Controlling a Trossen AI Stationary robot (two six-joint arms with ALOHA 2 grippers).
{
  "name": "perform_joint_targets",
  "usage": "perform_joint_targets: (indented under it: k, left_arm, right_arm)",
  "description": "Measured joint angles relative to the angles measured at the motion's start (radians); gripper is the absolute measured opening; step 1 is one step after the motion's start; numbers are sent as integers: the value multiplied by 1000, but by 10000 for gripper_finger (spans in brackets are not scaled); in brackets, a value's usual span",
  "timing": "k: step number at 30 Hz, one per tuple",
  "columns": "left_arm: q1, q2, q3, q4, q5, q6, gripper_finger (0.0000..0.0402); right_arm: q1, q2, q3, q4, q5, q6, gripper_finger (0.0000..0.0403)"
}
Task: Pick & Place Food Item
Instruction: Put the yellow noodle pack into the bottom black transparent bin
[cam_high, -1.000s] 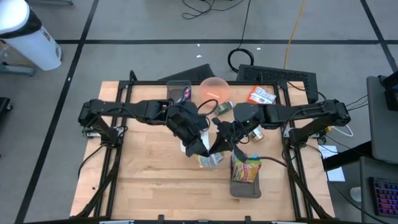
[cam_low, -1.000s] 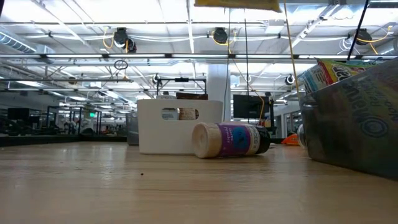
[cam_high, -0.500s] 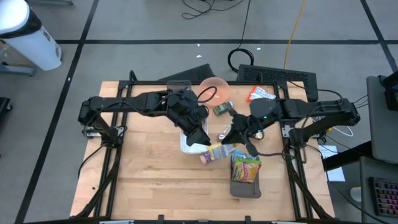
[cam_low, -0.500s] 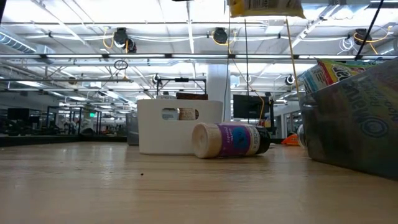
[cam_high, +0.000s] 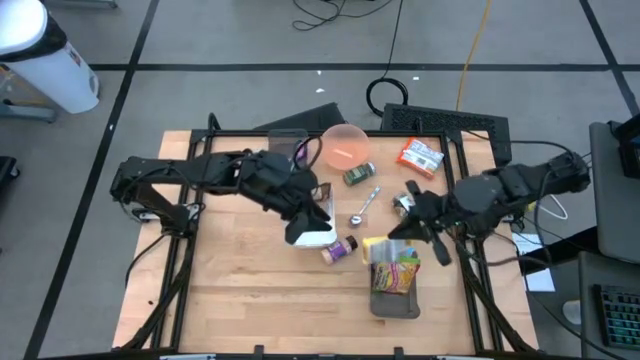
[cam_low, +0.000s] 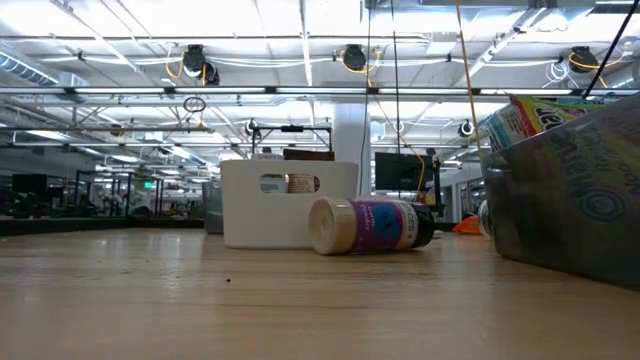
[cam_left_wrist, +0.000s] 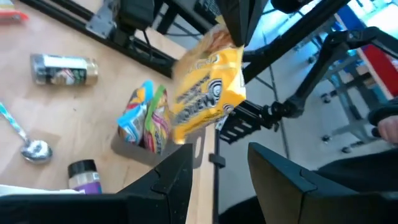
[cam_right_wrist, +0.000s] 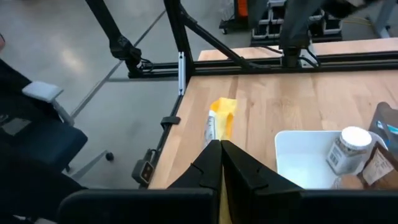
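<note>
My right gripper (cam_high: 398, 242) is shut on a yellow snack bag (cam_high: 378, 248), which hangs over the dark basket (cam_high: 396, 306) at the right of the table's middle. Colourful snack packs (cam_high: 396, 270) stand in the basket. The left wrist view shows the bag (cam_left_wrist: 208, 87) above the basket (cam_left_wrist: 134, 149). My left gripper (cam_high: 303, 230) is partly open and empty over the white tray (cam_high: 322, 240); its fingers (cam_left_wrist: 168, 180) stand a little apart. A purple-labelled bottle (cam_high: 340, 250) lies on its side beside the tray, as the low view (cam_low: 370, 225) also shows. My right gripper pinches the yellow bag by one end (cam_left_wrist: 225, 45) between its two fingers (cam_right_wrist: 208, 163). The fingers come from the table's right side, slanting down. The bag is lifted clear and hangs beyond the fingertips (cam_right_wrist: 221, 124) above the basket.
A pink bowl (cam_high: 345, 145), a spice jar (cam_high: 358, 175), a spoon (cam_high: 365, 205), a small tin (cam_high: 405, 203) and an orange packet (cam_high: 420, 153) lie toward the far edge. A dark box (cam_high: 288, 145) stands at the far edge. Bare wood shows at near left.
My right gripper has carried the yellow bag from the table's middle toward the right edge, to above the basket; the bag has left the low view's top. My left gripper has moved only slightly, up and toward the table's far side.
</note>
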Motion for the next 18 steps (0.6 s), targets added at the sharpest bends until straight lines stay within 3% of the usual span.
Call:
perform_joint_targets:
  k: [10,18]
  left_arm:
    - [-108,-4,0,-1,-188,-6,161]
    - [-160,-4,0,-2,-277,-22,161]
  right_arm:
    - [237,-66,-152,125,276,133,0]
    - [342,-93,-324,309,392,212,0]
